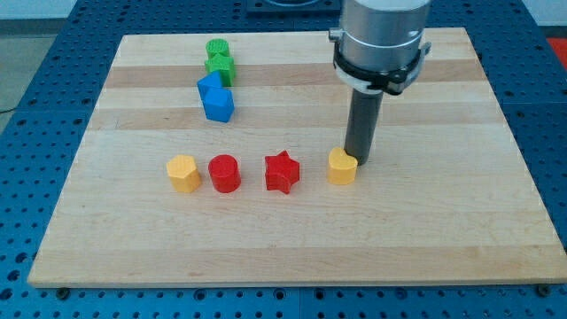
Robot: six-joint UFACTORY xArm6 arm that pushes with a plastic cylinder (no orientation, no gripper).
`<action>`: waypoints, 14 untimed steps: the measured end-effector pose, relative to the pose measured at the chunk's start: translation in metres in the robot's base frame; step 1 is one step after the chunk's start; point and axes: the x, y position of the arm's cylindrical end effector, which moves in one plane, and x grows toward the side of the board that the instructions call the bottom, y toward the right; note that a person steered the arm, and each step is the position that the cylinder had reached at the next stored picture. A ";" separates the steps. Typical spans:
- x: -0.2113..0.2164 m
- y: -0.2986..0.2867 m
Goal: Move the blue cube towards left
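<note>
Two blue blocks touch each other at the upper left of the wooden board. The upper one [210, 86] looks like a triangular block and the lower one [218, 105] looks like a cube. My tip [358, 160] is far to the right of them and lower in the view. It stands against the upper right side of a yellow block [342, 167], which partly hides its end.
Two green blocks [219, 58] sit stacked in line just above the blue ones. A row lies across the board's middle: a yellow block [183, 173], a red cylinder [225, 173] and a red star [282, 171]. The board's left edge [75, 168] is beyond them.
</note>
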 end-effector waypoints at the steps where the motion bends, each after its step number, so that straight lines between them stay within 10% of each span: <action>1: 0.001 -0.009; 7: -0.102 -0.080; 14: -0.103 -0.155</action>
